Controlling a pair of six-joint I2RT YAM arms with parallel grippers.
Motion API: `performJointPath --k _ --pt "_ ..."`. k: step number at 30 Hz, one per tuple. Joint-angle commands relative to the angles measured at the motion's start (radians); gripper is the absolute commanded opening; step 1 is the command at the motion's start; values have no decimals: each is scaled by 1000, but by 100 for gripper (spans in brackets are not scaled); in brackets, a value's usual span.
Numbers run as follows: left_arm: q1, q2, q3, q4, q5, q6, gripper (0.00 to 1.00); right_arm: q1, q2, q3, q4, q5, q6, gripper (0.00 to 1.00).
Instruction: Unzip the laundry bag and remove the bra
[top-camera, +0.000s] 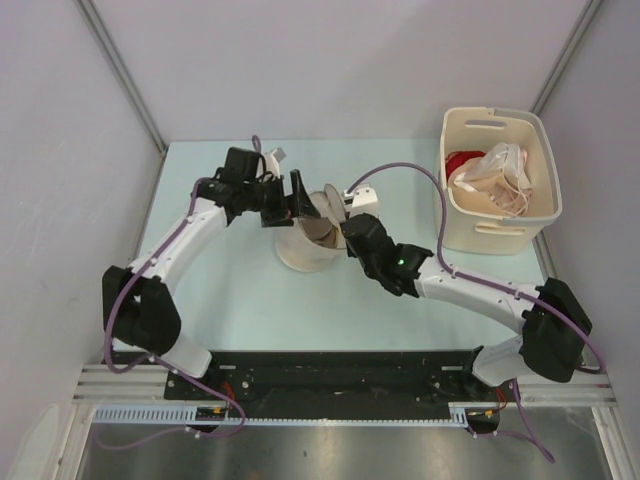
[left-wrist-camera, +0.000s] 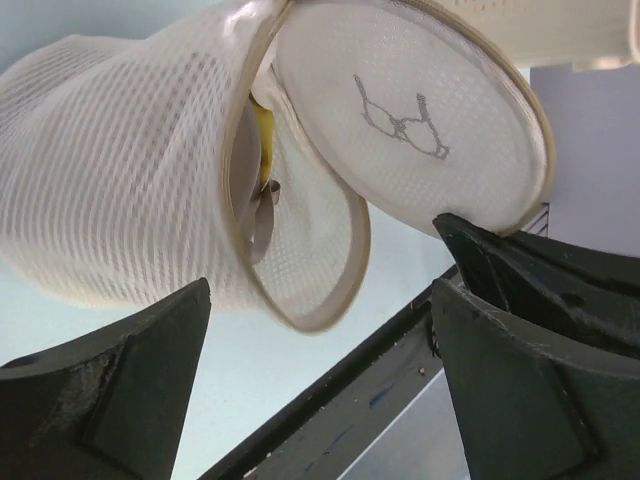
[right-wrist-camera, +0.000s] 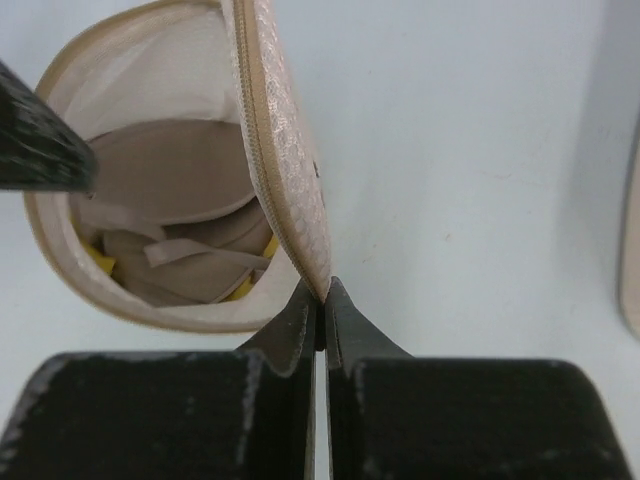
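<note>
**Pouch Held Agape, Bra Within Reach**

The right pincer (right-wrist-camera: 320, 298) is clenched on the zip edge of the laundry bag (top-camera: 308, 245). It pinches the flap's rim right at its fingertips, apparently to hold the round pouch open towards the other arm. The flap, marked with a small black print, stands tilted up and away from the bowl-shaped half. The zip therefore looks undone around most of the rim.

The left pincer (top-camera: 296, 203) is released, its jaws spread wide and gripping nothing. The bag's mouth sits just ahead of its fingers (left-wrist-camera: 110, 400).

The bra (right-wrist-camera: 180, 265) lies inside the pouch, just left of and beyond the right pincer's tips. Its taupe lining shows, with mustard-yellow at the edges. By the look of it, the unzipping is about done and the removal not yet begun.

The raised flap and the right pincer itself crowd the mouth, leaving the left pincer a narrow way in. Well apart to the right of the right pincer, a cream basket (top-camera: 548, 190) stands on the pale table (top-camera: 250, 310). It holds a red cloth (top-camera: 458, 162) and a pale strappy garment (top-camera: 495, 172).
</note>
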Motion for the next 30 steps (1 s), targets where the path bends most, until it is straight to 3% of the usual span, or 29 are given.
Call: performJointPath --k 1,5,7,8,9,11,15,19,24,30 --pt "16 -122 28 -41 -11 30 94 -47 -68 39 -87 -99 153 0" --pt "16 -217 -47 121 130 -109 90 -58 -104 37 -116 -155 216 0" --pt "15 -260 -139 331 219 -201 84 -58 -114 37 -117 -176 239 0" --pt "9 -263 -174 406 299 -315 83 -59 -115 37 -116 -181 247 0" --pt "0 -263 -208 580 328 -374 81 -58 -113 37 -111 -190 254 0" --pt "-34 -225 -270 686 368 -480 79 -58 -107 37 -105 -199 270 0" --pt "-73 -164 -268 649 288 -424 76 -58 -99 37 -101 -225 291 0" --pt "-74 -93 -184 354 28 -237 77 -59 -101 30 -97 -231 307 0" --pt "-77 -15 -176 276 -228 -146 77 -61 -104 14 -93 -236 316 0" --pt "-82 43 -245 295 -326 -110 76 -61 -105 0 -88 -253 321 0"
